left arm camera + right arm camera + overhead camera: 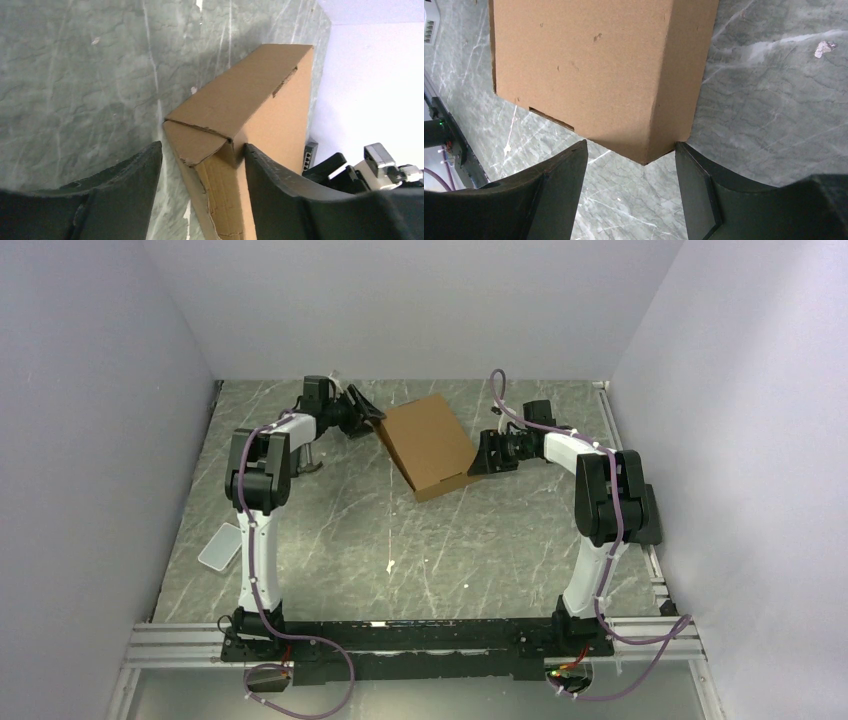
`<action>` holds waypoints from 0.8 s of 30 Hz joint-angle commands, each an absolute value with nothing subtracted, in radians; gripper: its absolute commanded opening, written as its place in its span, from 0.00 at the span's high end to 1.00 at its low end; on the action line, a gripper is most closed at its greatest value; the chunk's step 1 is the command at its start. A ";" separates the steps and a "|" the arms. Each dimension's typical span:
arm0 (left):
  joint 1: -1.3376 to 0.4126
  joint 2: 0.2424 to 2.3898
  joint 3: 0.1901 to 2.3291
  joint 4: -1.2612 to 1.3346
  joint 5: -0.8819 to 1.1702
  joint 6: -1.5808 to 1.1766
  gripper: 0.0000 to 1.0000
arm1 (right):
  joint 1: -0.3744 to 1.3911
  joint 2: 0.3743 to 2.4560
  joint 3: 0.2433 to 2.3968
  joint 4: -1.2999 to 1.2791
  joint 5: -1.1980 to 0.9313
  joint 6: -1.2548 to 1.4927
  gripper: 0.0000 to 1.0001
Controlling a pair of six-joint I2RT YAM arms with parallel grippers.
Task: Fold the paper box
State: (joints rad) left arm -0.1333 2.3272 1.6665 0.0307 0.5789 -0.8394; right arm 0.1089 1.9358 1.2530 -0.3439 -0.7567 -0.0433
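On the grey marbled table [330, 530], at its far middle, the plain brown corrugated cardboard paper box [428, 445] sits closed up between our arms. Our left gripper [202, 147] stands wide astride its left corner, and our right gripper [630, 145] stands wide around its right corner. If we squeeze unevenly, we judge the box could skid aside or its torn end flap pop loose.

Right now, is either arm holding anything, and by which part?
Cannot tell. One corner of the box sits inside the left gripper, another inside the right gripper; the jaws stand apart, with no clear clamp.
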 commanded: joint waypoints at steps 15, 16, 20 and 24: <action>-0.211 2.167 1.514 0.084 0.599 -0.776 0.91 | 0.117 1.916 1.291 -0.375 -0.741 -0.092 0.32; -0.208 2.128 1.483 0.100 0.593 -0.772 0.83 | 0.117 1.909 1.292 -0.377 -0.737 -0.097 0.32; -0.194 1.997 1.372 0.138 0.562 -0.753 0.58 | 0.114 1.881 1.289 -0.381 -0.735 -0.111 0.31; -0.187 1.868 1.275 0.148 0.530 -0.723 0.38 | 0.114 1.863 1.283 -0.383 -0.744 -0.119 0.30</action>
